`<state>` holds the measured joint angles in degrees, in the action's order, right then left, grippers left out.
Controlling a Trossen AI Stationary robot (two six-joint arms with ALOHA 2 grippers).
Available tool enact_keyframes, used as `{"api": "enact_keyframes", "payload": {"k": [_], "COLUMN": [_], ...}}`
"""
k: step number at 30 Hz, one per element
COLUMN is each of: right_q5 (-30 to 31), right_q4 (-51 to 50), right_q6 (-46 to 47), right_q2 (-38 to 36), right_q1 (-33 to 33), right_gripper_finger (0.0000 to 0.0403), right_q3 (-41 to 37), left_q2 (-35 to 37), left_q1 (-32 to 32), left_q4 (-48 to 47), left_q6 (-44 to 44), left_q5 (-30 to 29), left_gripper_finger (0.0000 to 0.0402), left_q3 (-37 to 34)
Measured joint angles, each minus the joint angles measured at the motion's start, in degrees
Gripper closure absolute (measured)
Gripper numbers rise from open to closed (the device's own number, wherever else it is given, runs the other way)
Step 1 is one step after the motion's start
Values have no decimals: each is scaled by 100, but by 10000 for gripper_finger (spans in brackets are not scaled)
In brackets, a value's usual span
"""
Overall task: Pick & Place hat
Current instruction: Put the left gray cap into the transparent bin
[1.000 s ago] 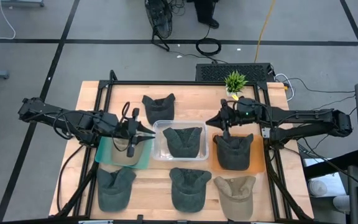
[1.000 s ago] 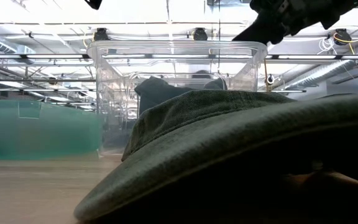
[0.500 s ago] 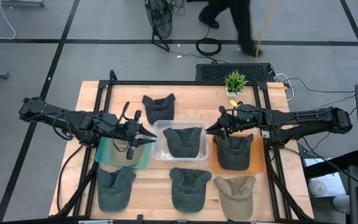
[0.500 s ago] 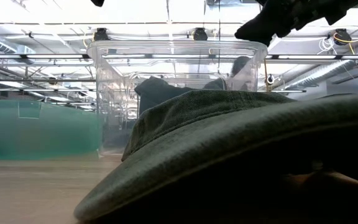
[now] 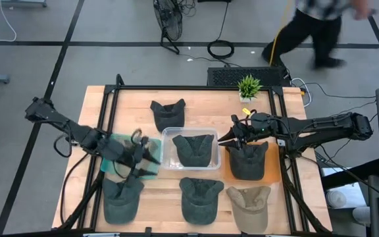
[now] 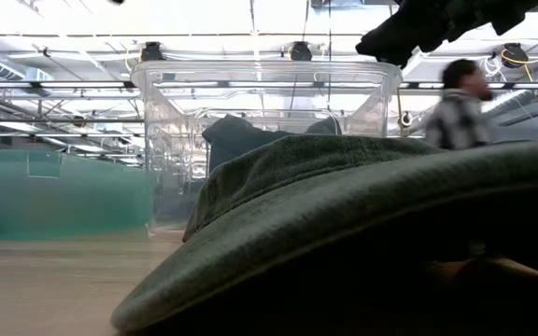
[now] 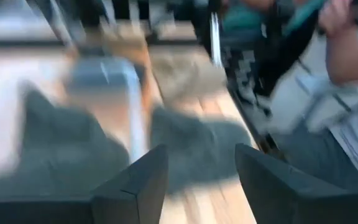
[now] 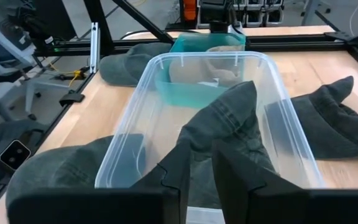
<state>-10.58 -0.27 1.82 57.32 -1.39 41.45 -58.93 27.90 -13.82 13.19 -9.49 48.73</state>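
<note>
High view showed the wooden table (image 5: 97, 99) with 7 hats laid out on it and 3 containers in a row across its middle. A clear plastic bin (image 5: 191, 148) sat at the centre and held 1 dark grey hat (image 5: 195, 149). An orange tray (image 5: 274, 172) to its right carried a second dark hat (image 5: 247, 160), and a teal tray (image 5: 110, 162) with a tan hat in it stood to its left.

The left gripper (image 5: 151, 157) was positioned over the teal tray, near the left wall of the clear plastic bin. Its fingers (image 7: 135, 183) stood apart in the left wrist view, with nothing between them — that view was heavily blurred.

The right gripper (image 5: 224, 138) was positioned above the gap between the clear plastic bin and the orange tray, clear of both. In the right wrist view its fingers (image 8: 178, 169) stood close together with only a narrow slit between them, and nothing was clamped.

Remaining hats:
- 1 dark hat (image 5: 168, 113) behind the bin.
- 1 dark hat (image 5: 122, 199) at the front left, just in front of the teal tray.
- 1 dark hat (image 5: 201, 199) at the front centre.
- 1 tan hat (image 5: 249, 206) at the front right.

A small potted plant (image 5: 249, 86) stood at the rear edge of the table. A person (image 5: 321, 26) was on the floor beyond it — well apart from both arms.
</note>
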Motion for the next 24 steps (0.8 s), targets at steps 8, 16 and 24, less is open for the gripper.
{"api": "enact_keyframes", "payload": {"k": [8, 16, 24], "right_q5": [2, 8, 32], "right_q4": [178, 678, 692], "right_q6": [-353, -791, -857], "right_q2": [0, 0, 2], "right_q1": [-1, -42, -355], "right_gripper_finger": [343, 343, 344], "right_q3": [-2, -2, -2], "left_q2": [-525, -1555, -2269], "left_q1": [1040, 1359, 1314], "left_q4": [-2128, -3789, -3870], "left_q6": [2229, 3468, 3565], "left_q5": [-342, 412, 649], "left_gripper_finger": [221, 254, 278], "left_q3": [444, 1674, 2138]}}
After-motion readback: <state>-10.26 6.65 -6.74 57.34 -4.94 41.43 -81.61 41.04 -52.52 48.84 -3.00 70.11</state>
